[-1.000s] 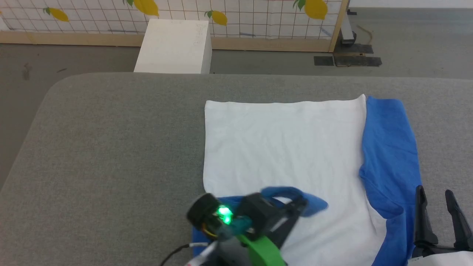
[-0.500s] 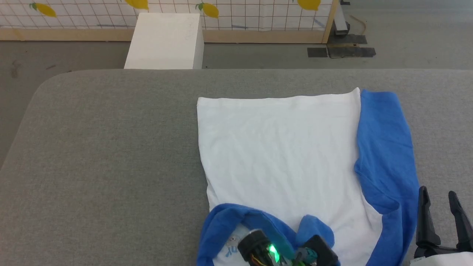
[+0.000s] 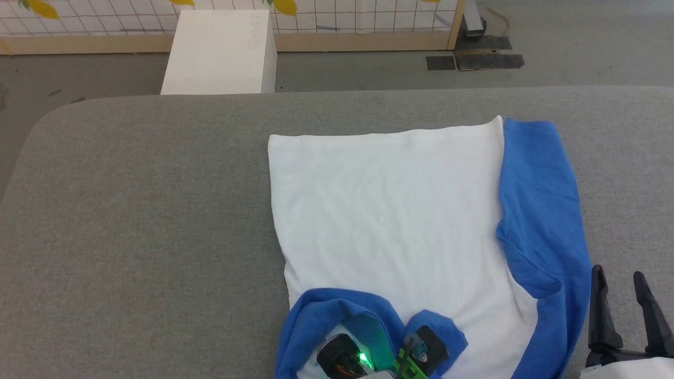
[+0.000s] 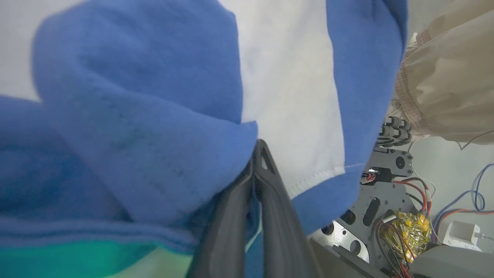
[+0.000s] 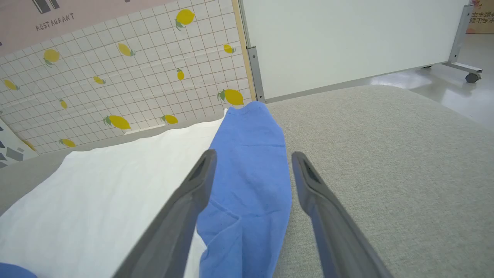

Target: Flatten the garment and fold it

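**A:** So, which step is in hand?

**B:** A sleeve fold, I'd judge. The garment (image 3: 389,210) lies on the grey tabletop (image 3: 158,221), its white body spread flat right of centre in the head view, with a straight edge toward the top. The flattening looks mostly done. One blue sleeve (image 3: 321,316) is bunched in a loop at the lower middle of the frame.

**A:** And who has it?

**B:** The left pincer (image 4: 257,154). In the left wrist view its jaws are pressed together on a fold of that blue cloth.

**A:** What does the next move call for?

**B:** Probably letting go of the sleeve, already carried over the white body, and moving away. The jaws have to open and not drag the cloth along, so the grip must end before the arm moves off.

**A:** How do the arms sit?

**B:** The left wrist (image 3: 363,360), green light on, is low at the bottom edge of the head view. Its camera sees the robot's own wiring past the cloth, so I'd say it is angled down and back.

**A:** And the right pincer (image 3: 618,279)?

**B:** It is at the lower right, jaws wide and holding nothing. It sits just beside the long blue sleeve (image 3: 537,210) along the body's right edge and points up the frame. It doesn't touch the tabletop.
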Robot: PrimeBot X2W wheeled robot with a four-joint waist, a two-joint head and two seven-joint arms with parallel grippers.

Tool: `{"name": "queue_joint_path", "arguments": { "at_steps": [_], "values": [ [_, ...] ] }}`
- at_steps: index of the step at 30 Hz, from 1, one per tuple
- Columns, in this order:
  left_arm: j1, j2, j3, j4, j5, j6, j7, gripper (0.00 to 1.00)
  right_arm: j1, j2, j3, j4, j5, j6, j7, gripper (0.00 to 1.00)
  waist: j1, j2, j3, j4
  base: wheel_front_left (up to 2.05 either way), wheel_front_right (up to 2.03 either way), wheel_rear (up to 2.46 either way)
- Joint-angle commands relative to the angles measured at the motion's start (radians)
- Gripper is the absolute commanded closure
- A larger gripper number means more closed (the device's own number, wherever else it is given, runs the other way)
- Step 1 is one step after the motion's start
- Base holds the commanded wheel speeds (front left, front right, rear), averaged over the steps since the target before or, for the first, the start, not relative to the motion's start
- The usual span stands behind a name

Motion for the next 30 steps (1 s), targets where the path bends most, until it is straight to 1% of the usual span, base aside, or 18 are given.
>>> {"name": "queue_joint_path", "arguments": {
  "at_steps": [1,2,6,8,10,13,16,19,21,23,26,30],
  "values": [
    [-0.015,-0.001,0.005,0.012,-0.008,0.012,-0.013,0.16,-0.012,0.0,-0.001,0.005,0.003,-0.001,-0.004,0.0,0.0001,-0.0001,-0.003,0.002,0.0,0.0,0.0],
    [-0.017,-0.002,0.004,0.012,-0.014,0.012,-0.017,0.0,-0.011,0.0,0.0,0.006,0.003,-0.001,-0.003,0.0,0.0001,-0.0001,-0.005,0.002,0.0,0.0,0.0],
    [-0.018,-0.006,0.027,-0.029,-0.073,0.018,-0.034,0.0,-0.006,0.001,0.001,0.009,0.001,-0.001,0.002,0.0,0.0001,-0.0001,-0.018,0.009,0.0,0.0,0.0],
    [-0.016,-0.006,0.054,-0.088,-0.127,0.024,-0.028,0.0,0.001,0.001,-0.003,0.008,0.0,-0.001,0.004,0.0,0.0001,-0.0001,-0.029,0.017,0.0,0.0,0.0],
    [-0.02,-0.007,0.074,-0.149,-0.158,0.032,-0.016,0.0,0.007,0.001,-0.007,0.006,-0.002,-0.001,0.007,0.0,0.0001,-0.0001,-0.035,0.023,0.0,0.0,0.0],
    [-0.019,0.002,0.131,-0.279,-0.206,0.058,-0.006,0.0,0.013,0.001,-0.013,-0.002,-0.003,-0.001,0.013,0.0,0.0001,-0.0001,-0.043,0.033,0.0,0.0,0.0],
    [-0.015,0.027,0.196,-0.392,-0.21,0.096,-0.04,0.0,0.015,0.001,-0.015,-0.009,-0.002,-0.001,0.017,0.0,0.0001,-0.0001,-0.046,0.039,0.0,0.0,0.0],
    [0.008,0.058,0.263,-0.483,-0.189,0.144,-0.104,0.0,0.018,0.001,-0.016,-0.014,0.0,-0.001,0.018,0.0,0.0001,-0.0001,-0.046,0.043,0.0,0.0,0.0],
    [0.039,0.07,0.306,-0.533,-0.188,0.171,-0.152,0.0,0.019,0.001,-0.014,-0.018,0.002,-0.001,0.018,0.0,0.0001,-0.0001,-0.043,0.043,0.0,0.0,0.0],
    [0.07,0.084,0.351,-0.575,-0.171,0.198,-0.218,0.0,0.02,0.001,-0.013,-0.021,0.003,-0.001,0.018,0.0,0.0001,-0.0001,-0.04,0.042,0.0,0.0,0.0],
    [0.127,0.107,0.432,-0.616,-0.123,0.245,-0.359,0.0,0.022,0.001,-0.014,-0.025,0.004,-0.001,0.017,0.0,0.0001,-0.0001,-0.035,0.04,0.0,0.0,0.0],
    [0.229,0.125,0.541,-0.613,-0.085,0.319,-0.53,0.0,0.024,0.001,-0.018,-0.029,0.003,-0.001,0.017,0.0,0.0001,-0.0001,-0.029,0.039,0.0,0.0,0.0]
  ]
}}
